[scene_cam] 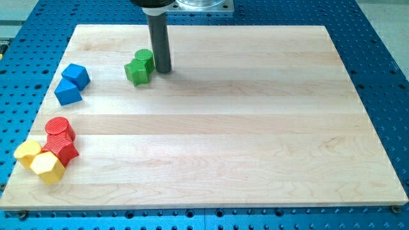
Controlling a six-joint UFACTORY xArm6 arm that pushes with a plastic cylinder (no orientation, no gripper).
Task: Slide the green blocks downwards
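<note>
The rod's lower end, my tip (163,69), served as the end effector; it had no jaws to open or close and gripped nothing, standing on the wooden worktop (255,128) near the view's top. Two green blocks were counted: a green cylinder (145,59) touching or all but touching the tip on the view's left of it, and a green block of irregular, star-like shape (136,72) just beyond, to the left and slightly below the tip. The two greens sat against each other. In my judgement the push downwards had not yet taken effect, both greens lying high on the worktop; the step in hand was approach and positioning. The tip stood beside the pair, not above it, so the next move would call for carrying the tip round to the pair's upper side and then driving towards the view's bottom, keeping both blocks ahead of it. Well to the tip's left lay two blue blocks (71,84), close together. Far below and left of the tip, clustered in contact, were two red blocks (61,140) and two yellow blocks (39,161). Total counted: eight blocks.
</note>
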